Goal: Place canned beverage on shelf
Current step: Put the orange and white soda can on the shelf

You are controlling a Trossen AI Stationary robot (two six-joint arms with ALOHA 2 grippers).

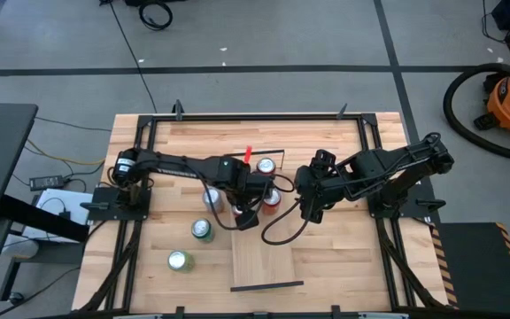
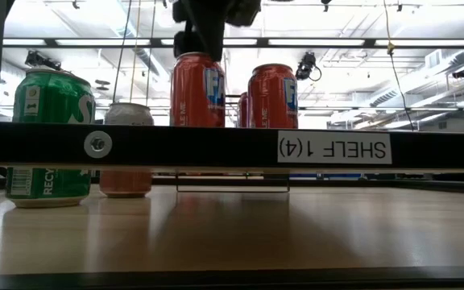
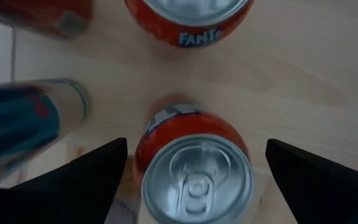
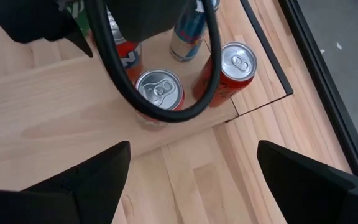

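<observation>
Orange soda can (image 3: 194, 163) is standing upright on the pale-wood shelf (image 1: 264, 257) beside two others, my left gripper (image 1: 244, 217) is hanging spread open above it, gripping nothing, so I am aiming to lift straight up without nudging neighbours.

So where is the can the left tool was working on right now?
The orange can stands upright on the shelf, directly between the left tool's open fingers in the left wrist view, beside another orange can and a blue can.
</observation>
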